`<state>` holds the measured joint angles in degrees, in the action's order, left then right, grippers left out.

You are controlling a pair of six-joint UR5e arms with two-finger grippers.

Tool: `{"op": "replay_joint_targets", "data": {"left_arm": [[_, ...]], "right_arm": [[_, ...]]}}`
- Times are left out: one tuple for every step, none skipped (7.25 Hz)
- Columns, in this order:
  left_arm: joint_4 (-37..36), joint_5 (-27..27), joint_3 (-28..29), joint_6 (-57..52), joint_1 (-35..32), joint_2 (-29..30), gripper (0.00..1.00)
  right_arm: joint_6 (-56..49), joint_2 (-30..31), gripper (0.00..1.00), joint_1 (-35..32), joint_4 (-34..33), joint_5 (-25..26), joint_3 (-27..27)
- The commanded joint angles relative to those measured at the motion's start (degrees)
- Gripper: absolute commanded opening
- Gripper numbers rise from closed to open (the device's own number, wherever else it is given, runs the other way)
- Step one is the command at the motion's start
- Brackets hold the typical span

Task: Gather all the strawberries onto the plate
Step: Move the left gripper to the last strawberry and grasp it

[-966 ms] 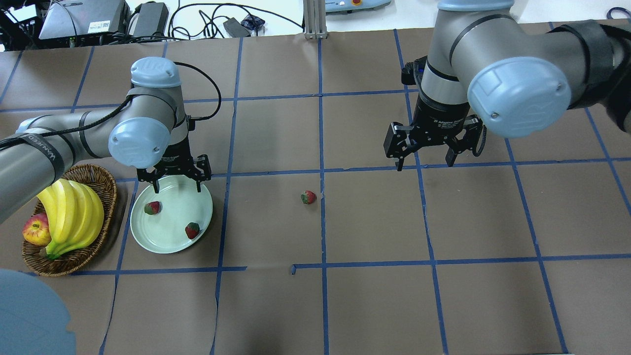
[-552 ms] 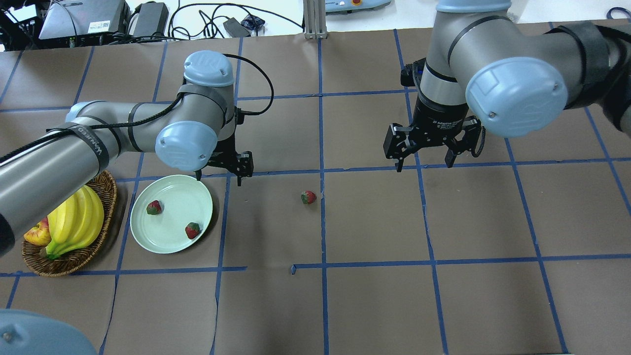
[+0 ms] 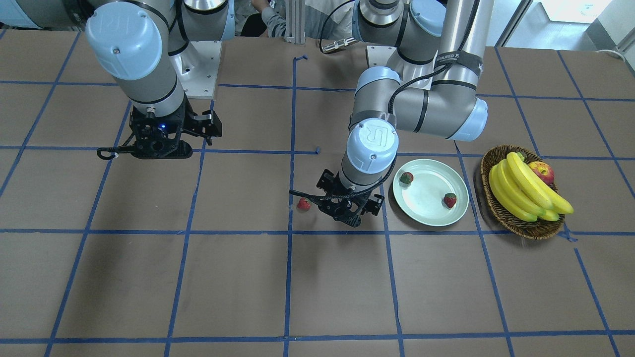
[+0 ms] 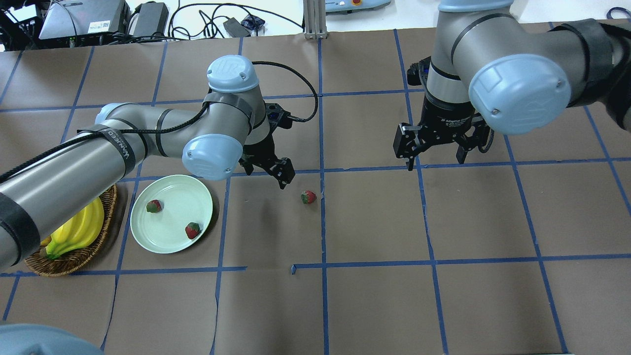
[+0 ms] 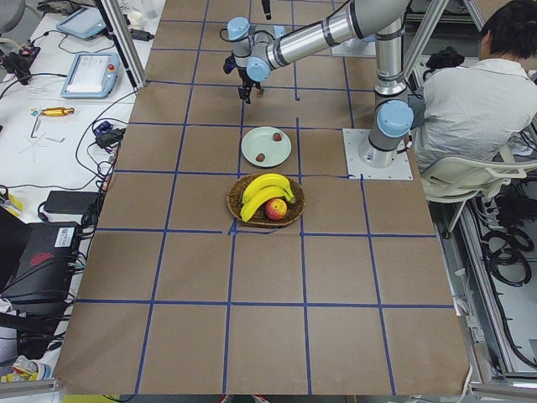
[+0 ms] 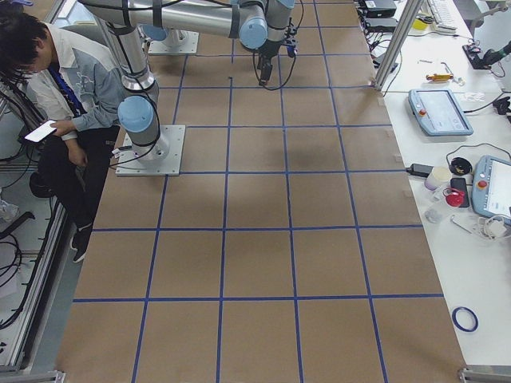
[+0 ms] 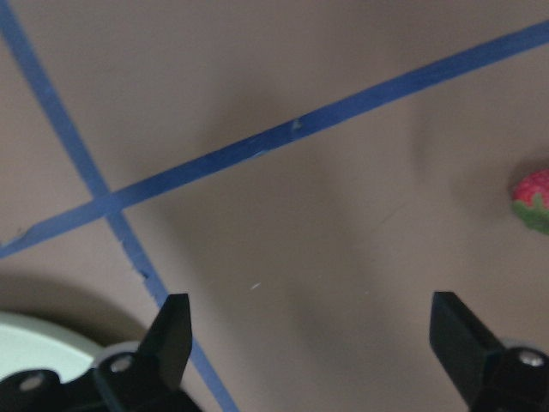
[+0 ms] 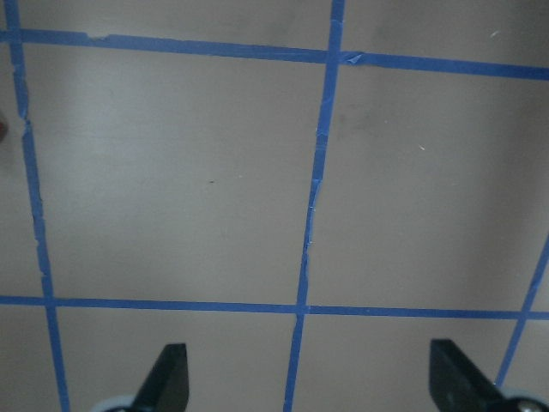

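The mint-green plate (image 4: pixel 172 209) sits at the table's left and holds two strawberries (image 4: pixel 154 206) (image 4: pixel 192 230). A third strawberry (image 4: pixel 308 197) lies loose on the brown paper near the table's middle. My left gripper (image 4: pixel 266 171) is open and empty, above the table between the plate and the loose strawberry. In the left wrist view the gripper (image 7: pixel 313 335) shows the strawberry (image 7: pixel 533 199) at the right edge and the plate's rim (image 7: pixel 34 339) at lower left. My right gripper (image 4: pixel 436 161) is open and empty, hovering over bare paper at the right.
A wicker basket (image 4: pixel 74 257) with bananas (image 3: pixel 526 188) and a red-yellow apple (image 3: pixel 541 171) stands left of the plate. Blue tape lines grid the table. A seated person (image 5: pixel 470 92) is behind the robot's base.
My left arm has swung right from over the plate's far rim toward the loose strawberry, staying open. The right gripper has shifted slightly right.
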<state>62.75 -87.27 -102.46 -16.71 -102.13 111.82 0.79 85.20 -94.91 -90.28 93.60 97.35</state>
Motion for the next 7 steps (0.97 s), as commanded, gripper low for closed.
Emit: {"op": "replay_joint_targets", "data": {"left_arm": [[-3.6, 6.9, -0.1, -9.1, -1.0, 0.9, 1.00], [-3.7, 8.8, -0.1, -10.6, -1.0, 1.7, 1.00], [-3.9, 9.0, -0.2, -10.8, -1.3, 2.9, 1.00], [-3.8, 9.0, -0.2, -11.6, -2.5, 3.7, 1.00], [-3.8, 9.0, -0.2, -11.8, -3.5, 4.8, 1.00], [-3.9, 9.0, -0.2, -11.9, -3.8, 5.4, 1.00], [-3.8, 9.0, -0.2, -12.3, -3.9, 5.8, 0.89]], "right_arm": [[-1.8, 0.4, 1.00, 1.4, 0.5, 1.9, -0.1], [-2.4, 0.8, 1.00, 2.2, 1.0, 2.5, -0.4], [-2.4, 0.8, 1.00, 2.3, 1.0, 3.7, -0.4], [-2.5, 0.8, 1.00, 2.3, 1.0, 3.8, -0.4], [-2.5, 0.8, 1.00, 2.4, 1.1, 3.8, -0.4], [-2.5, 0.8, 1.00, 2.4, 1.2, 3.9, -0.4], [-2.4, 0.8, 1.00, 2.4, 1.1, 3.8, -0.2]]}}
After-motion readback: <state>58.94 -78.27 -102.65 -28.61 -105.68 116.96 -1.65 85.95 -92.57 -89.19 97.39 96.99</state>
